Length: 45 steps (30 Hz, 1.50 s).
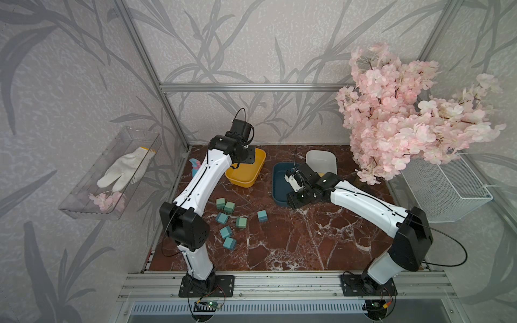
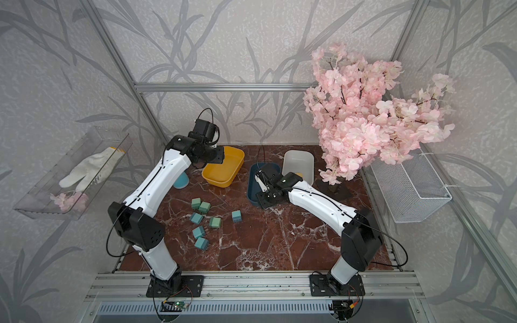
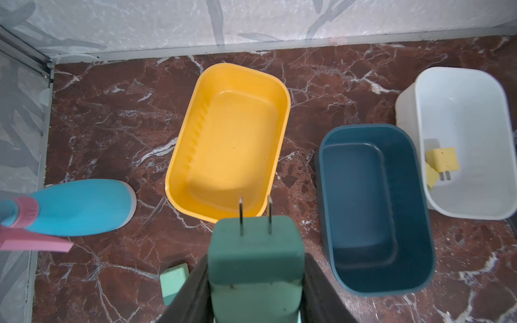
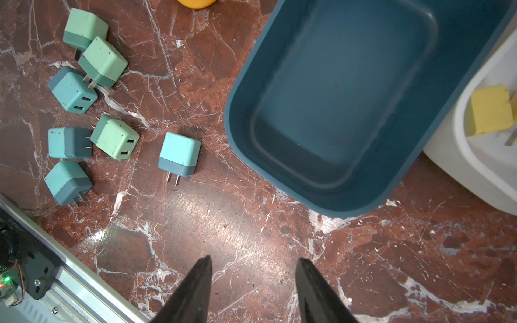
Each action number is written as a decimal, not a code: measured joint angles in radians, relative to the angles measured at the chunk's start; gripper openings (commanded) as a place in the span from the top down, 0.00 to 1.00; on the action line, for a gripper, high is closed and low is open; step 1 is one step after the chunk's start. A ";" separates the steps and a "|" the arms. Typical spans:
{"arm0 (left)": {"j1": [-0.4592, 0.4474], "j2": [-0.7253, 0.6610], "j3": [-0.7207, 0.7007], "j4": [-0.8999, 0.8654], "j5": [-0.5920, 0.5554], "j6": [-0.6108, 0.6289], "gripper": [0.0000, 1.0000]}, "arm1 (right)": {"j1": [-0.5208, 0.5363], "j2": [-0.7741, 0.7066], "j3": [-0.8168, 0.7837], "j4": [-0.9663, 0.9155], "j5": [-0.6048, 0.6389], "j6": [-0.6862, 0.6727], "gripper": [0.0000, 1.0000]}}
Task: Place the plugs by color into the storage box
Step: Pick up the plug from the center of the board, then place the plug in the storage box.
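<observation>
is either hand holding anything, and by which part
The left hand holds a green plug, pinched across its two opposite sides, prongs pointing outward. The right hand is open and empty.

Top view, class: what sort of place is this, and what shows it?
Probably a staged robot test cell, not a home: a left arm and right arm bolted to an aluminium rail, an aluminium frame around a marble-look tabletop, and a pink blossom branch.
</observation>
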 measured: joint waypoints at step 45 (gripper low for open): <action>0.093 0.506 0.133 0.087 0.007 -0.043 0.24 | 0.012 0.055 0.097 0.027 -0.072 0.048 0.47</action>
